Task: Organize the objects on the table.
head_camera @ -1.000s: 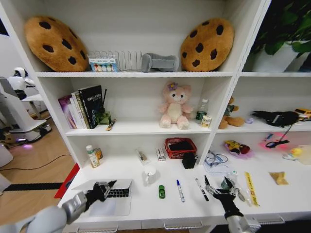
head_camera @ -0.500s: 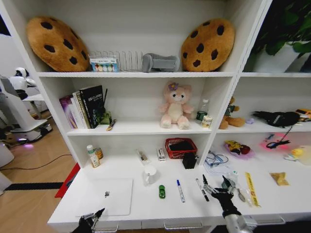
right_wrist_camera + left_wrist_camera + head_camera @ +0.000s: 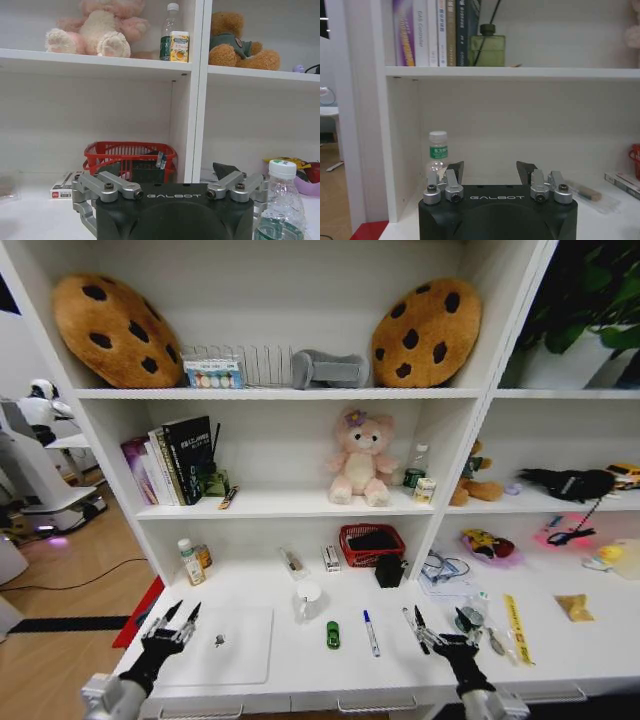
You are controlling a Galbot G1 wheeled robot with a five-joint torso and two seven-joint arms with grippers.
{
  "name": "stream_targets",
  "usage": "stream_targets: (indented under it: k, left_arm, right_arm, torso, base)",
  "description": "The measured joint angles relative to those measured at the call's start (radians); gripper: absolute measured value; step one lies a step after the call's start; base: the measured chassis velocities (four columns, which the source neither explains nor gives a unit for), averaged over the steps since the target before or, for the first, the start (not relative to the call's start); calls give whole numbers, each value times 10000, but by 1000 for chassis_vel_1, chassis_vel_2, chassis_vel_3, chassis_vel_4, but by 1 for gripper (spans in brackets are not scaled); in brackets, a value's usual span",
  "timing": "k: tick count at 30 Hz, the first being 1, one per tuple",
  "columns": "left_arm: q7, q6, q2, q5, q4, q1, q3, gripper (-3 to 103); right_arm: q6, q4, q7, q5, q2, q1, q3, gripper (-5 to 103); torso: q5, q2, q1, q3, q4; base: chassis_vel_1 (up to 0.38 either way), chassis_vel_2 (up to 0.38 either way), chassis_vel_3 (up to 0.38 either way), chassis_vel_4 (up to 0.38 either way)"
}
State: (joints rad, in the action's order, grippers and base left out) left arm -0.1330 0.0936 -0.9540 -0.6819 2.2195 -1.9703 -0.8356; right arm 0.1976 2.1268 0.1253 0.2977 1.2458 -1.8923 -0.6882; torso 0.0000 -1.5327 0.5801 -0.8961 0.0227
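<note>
- L gripper (image 3: 176, 617) is up at the front-left corner of the table (image 3: 300, 665), fingers spread, nothing betw them. A sec ago it was above the open laptop's keyboard, half a sec ago it dipped under the table edge, now it's back up just left of the lid.
- In the L wrist view our fingertips (image 3: 454, 169) stand apart, empty, aimed at the shelf wall w/ a small green-labelled bottle (image 3: 438, 152) ahead.
- Big change: silver laptop (image 3: 219, 644) is now shut flat, lid down, front-left of the table. We read that as one item tidied.
- R gripper (image 3: 436, 636) waits at the front-right, fingers parted, empty, and has barely shifted over the last sec. It's just right of the black pen (image 3: 410, 624), tips well above it; no contact.
- R wrist view: fingers wide, holding nothing, red basket (image 3: 131, 157) ahead, a clear bottle (image 3: 279, 205) just beside.
- Still loose mid-table: tiny green toy (image 3: 333, 634) and blue-capped pen (image 3: 370, 631), side by side, apart, untouched.
- Our call: laptop step done; pens, toy, bottle still to sort, so the task's early on.
</note>
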Motion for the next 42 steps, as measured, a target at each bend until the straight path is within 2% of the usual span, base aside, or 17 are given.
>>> stream_targets:
  k: [1, 4, 7, 8, 10, 20, 42]
  left_arm:
    - [47, 36, -167, -140, -11, 42, -148, 66]
    - [105, 102, -372, -345, -33, 62, -380, 72]
    - [234, 349, -540, -796, -318, 31, -920, 88]
    - [234, 349, -540, -796, -318, 31, -920, 88]
    - [238, 424, -542, -1101, -482, 86, -1209, 97]
    - [241, 436, -938, -1168, -324, 208, -1128, 100]
    - [208, 290, -959, -1131, -359, 296, -1101, 100]
  right_arm:
    - [1, 21, -11, -11, -14, -8, 19, 100]
    - [2, 32, -20, -36, -35, -16, 65, 100]
    - [2, 39, -29, -76, -121, -31, 185, 100]
    - [2, 39, -29, -76, -121, -31, 185, 100]
    - [0, 64, -34, -40, -170, -33, 228, 100]
    - [-37, 140, -62, 153, -338, 53, 285, 100]
    - [-282, 315, -2, 394, -646, 87, 449, 100]
  torso:
    - [-1, 0, 0, 0, 0]
    - [0, 0, 0, 0, 0]
    - [0, 0, -1, 0, -1]
    - [0, 0, -1, 0, -1]
    - [0, 0, 0, 0, -1]
    - [-1, 0, 0, 0, -1]
    - [0, 1, 0, 0, -1]
  base:
    - [0, 0, 0, 0]
    - [0, 0, 0, 0]
    - [0, 0, 0, 0]
    - [0, 0, 0, 0]
    - [0, 0, 0, 0]
    - [0, 0, 0, 0]
    - [0, 0, 0, 0]
